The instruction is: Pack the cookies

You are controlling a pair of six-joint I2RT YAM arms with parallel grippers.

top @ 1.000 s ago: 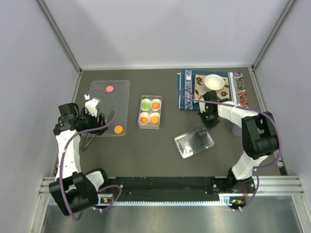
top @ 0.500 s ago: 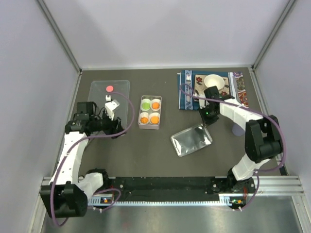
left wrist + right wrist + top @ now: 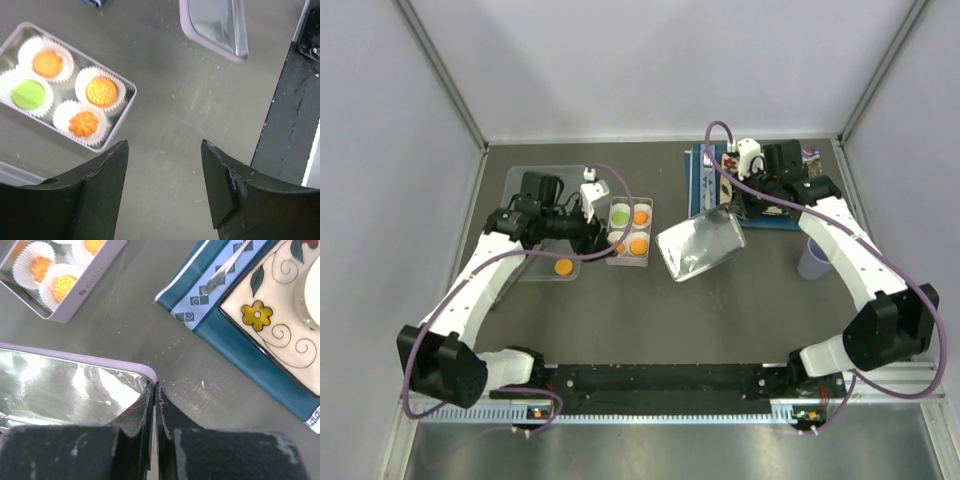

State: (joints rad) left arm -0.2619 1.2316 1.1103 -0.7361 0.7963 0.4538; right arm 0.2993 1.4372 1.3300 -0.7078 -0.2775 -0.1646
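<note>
The white-walled box [image 3: 628,259] holds four paper cups with cookies: a green one [image 3: 619,215] and three orange ones [image 3: 101,91]. Another orange cookie [image 3: 563,266] lies loose on the clear tray [image 3: 570,180]. My left gripper [image 3: 608,241] hangs open and holds nothing at the box's left edge; in the left wrist view [image 3: 165,145] it stands over bare table beside the box [image 3: 117,122]. My right gripper [image 3: 155,386] is shut on the rim of the shiny lilac-edged lid [image 3: 65,385]. The lid [image 3: 700,245] hangs tilted just right of the box.
A blue patterned placemat [image 3: 704,172] with a flowered plate [image 3: 270,320] lies at the back right, under the right arm. A lilac cup [image 3: 813,258] stands by the right wall. The black rail [image 3: 290,115] runs along the near edge.
The left arm swung right from the clear tray to the box, gripper still open. The right arm lifted the lid off the table and carried it up and left toward the box.
</note>
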